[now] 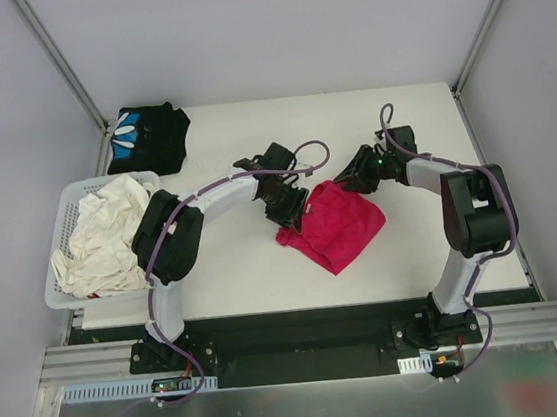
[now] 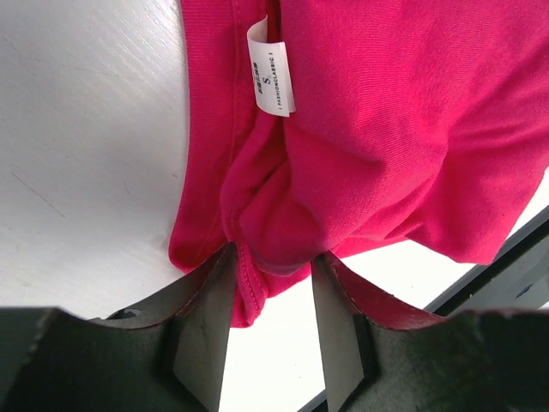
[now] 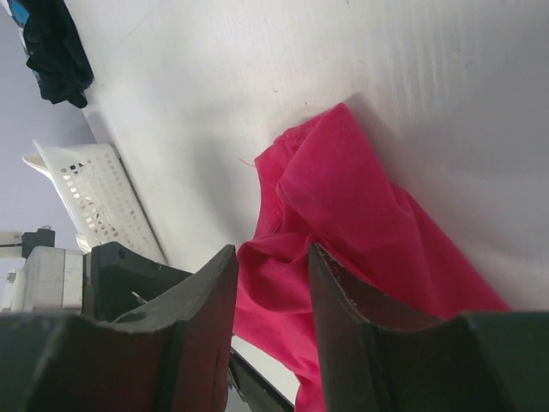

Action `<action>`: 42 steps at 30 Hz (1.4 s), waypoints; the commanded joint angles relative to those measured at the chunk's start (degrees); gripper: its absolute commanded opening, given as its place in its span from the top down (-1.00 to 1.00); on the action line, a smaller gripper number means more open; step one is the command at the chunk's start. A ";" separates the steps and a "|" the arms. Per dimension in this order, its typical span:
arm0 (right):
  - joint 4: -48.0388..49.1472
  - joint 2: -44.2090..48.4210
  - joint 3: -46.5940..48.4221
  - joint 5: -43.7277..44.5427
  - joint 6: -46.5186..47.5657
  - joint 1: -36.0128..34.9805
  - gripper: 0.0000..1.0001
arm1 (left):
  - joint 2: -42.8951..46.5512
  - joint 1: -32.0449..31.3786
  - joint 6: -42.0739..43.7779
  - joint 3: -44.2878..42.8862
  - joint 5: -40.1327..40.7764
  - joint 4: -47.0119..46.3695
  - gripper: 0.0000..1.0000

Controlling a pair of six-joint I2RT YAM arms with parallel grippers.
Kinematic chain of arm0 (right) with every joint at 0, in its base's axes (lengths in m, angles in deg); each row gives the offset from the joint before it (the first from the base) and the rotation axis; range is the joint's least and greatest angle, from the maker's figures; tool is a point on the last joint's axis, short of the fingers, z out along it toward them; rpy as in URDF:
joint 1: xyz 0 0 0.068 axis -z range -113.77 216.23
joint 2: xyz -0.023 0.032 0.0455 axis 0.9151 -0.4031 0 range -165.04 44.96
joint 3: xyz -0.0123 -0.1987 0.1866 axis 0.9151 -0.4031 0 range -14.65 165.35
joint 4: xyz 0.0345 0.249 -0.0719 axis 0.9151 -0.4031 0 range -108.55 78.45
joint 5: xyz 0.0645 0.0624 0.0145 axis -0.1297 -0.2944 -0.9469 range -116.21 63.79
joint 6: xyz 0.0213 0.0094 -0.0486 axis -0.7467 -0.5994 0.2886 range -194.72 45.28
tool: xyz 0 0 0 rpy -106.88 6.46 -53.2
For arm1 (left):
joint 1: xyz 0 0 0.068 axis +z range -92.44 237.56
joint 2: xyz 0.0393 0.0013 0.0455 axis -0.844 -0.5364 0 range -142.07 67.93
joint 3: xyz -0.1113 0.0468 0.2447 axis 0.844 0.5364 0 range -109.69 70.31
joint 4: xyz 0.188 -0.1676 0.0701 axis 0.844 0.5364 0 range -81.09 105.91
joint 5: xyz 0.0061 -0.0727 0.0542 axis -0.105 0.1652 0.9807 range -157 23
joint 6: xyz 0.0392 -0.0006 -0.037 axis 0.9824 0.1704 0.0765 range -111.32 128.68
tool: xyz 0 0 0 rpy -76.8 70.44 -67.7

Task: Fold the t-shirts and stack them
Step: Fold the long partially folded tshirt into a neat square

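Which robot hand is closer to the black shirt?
Left. The left gripper, on the left side of the red shirt, is nearer the black shirt in the far-left corner; the right gripper is farther right.

Seen from above, we lose the left edge of the magenta t-shirt under the left claw and its far corner under the right claw. Whether either claw truly pinches cloth, we cannot tell. At the left wrist the shirt runs off the top and right edges, and we cannot read the small print on the neck label around its "S". At the right wrist, the top edge crops the black t-shirt.
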 commanded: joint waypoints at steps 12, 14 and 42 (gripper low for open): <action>1.55 -1.66 6.74 -0.92 -1.61 -2.75 0.20 | 0.37 -0.66 0.94 -1.25 0.42 -0.38 0.23; 1.55 -1.83 6.57 -0.92 -1.70 -3.36 0.21 | 0.46 -0.66 0.94 -1.33 0.42 -0.29 0.23; 0.50 1.15 2.53 -0.83 0.41 -1.17 0.21 | 0.11 -1.18 0.67 -3.00 0.69 -0.38 0.08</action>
